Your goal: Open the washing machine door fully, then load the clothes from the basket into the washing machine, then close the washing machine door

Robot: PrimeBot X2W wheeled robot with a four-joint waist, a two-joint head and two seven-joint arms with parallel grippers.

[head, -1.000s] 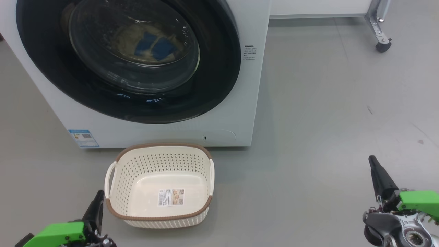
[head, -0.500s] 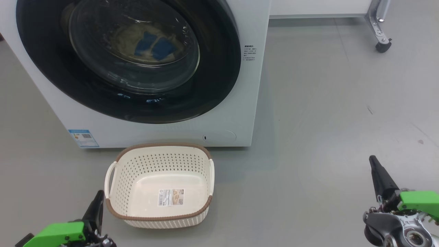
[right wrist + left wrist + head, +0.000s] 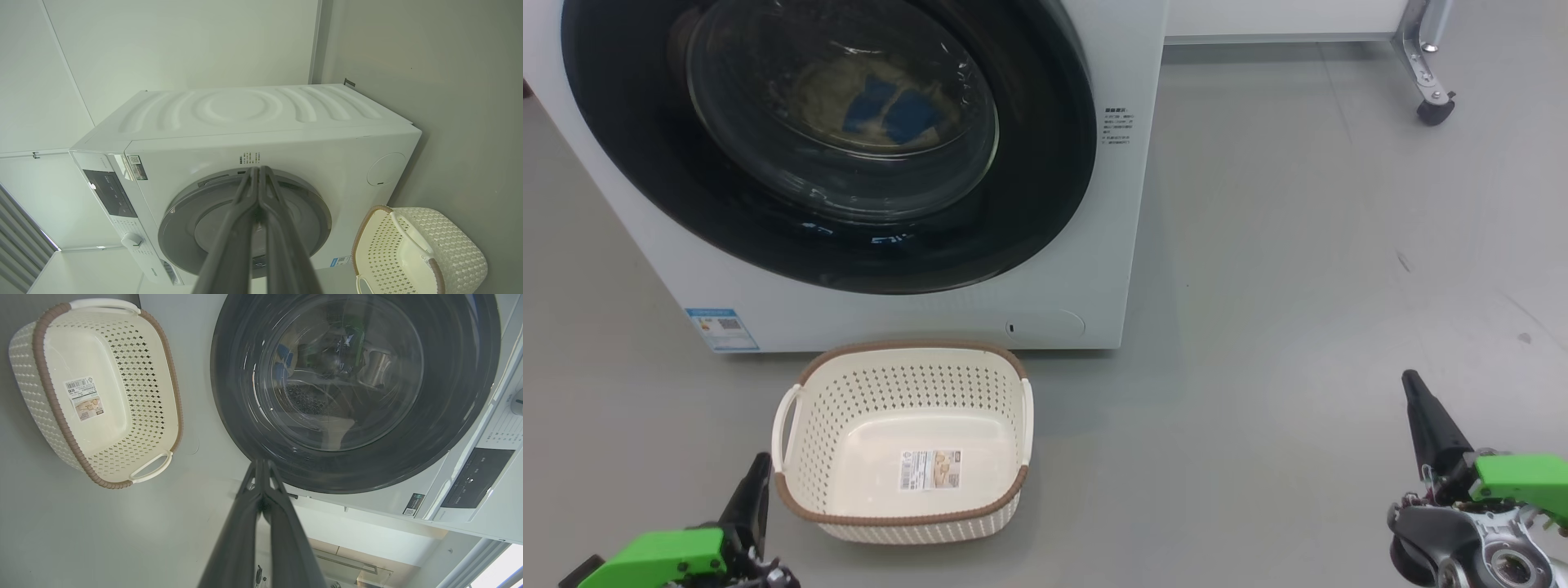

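Observation:
The washing machine point(image 3: 915, 314) stands at the upper left of the head view, its glossy black door point(image 3: 1029, 204) lying flush against the front. Behind the glass window, cream-yellow clothes point(image 3: 882, 106) with blue patches rest in the drum. On the floor just in front sits the cream basket point(image 3: 898, 348) with only its label sticker inside. My left gripper point(image 3: 758, 467) is shut beside the basket's left front corner, holding nothing. My right gripper point(image 3: 1411, 384) is shut over bare floor far to the right. Seen from the left wrist, my left gripper point(image 3: 260, 463) points at the door's point(image 3: 449, 428) rim.
A metal frame leg with a castor wheel point(image 3: 1433, 110) stands at the back right. Grey floor point(image 3: 1298, 286) stretches to the right of the machine. The machine's control panel point(image 3: 474, 477) and knob sit above the door. White walls rise behind the machine point(image 3: 245, 110).

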